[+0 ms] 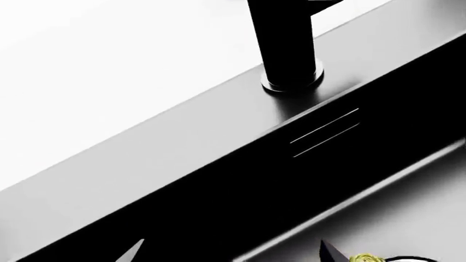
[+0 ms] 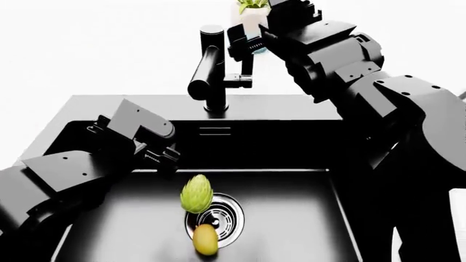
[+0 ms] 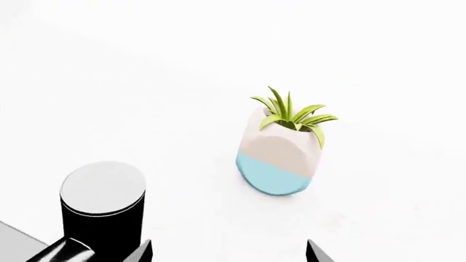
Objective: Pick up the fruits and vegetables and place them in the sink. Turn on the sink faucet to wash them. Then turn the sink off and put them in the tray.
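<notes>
Right gripper [image 2: 244, 46], fingers apart, sits at the faucet [image 2: 209, 68], just beside its side lever [image 2: 239, 82], with a potted plant [image 3: 280, 150] on the bench behind. Left gripper [image 2: 163, 155], also apart, hangs inside the sink [image 2: 291, 147], gripping nothing. Artichoke [image 2: 196, 194] and mango [image 2: 205, 239] lie on the basin floor at the drain [image 2: 226, 215], on opposite sides.

Sink [image 2: 306, 218]: matt black basin, drain [image 2: 224, 214] bright ribbed chrome. Faucet [image 2: 207, 68]: matt black. Beside the drain, artichoke [image 2: 196, 194] was scaly; mango [image 2: 205, 239] smooth, slightly glossy.
</notes>
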